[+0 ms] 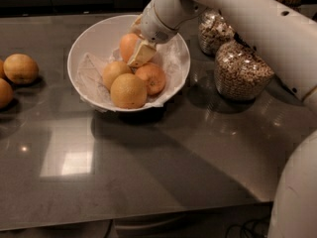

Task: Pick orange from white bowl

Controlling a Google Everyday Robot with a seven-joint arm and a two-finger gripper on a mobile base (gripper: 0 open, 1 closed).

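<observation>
The white bowl [84, 43], lined with crinkled white paper, stands at the back left of the dark counter. The orange [127, 44], deep orange and egg-shaped, lies at the back of the bowl. My gripper [137, 55] reaches down from the upper right into the bowl and rests against the orange's right side. A rounder deep-orange fruit [152, 79] and two paler fruits [128, 90] lie in front of it in the bowl.
Two glass jars of cereal [241, 72] stand right of the bowl, under my arm. Three loose pale fruits [20, 69] lie at the counter's left edge. The counter's front edge runs along the bottom.
</observation>
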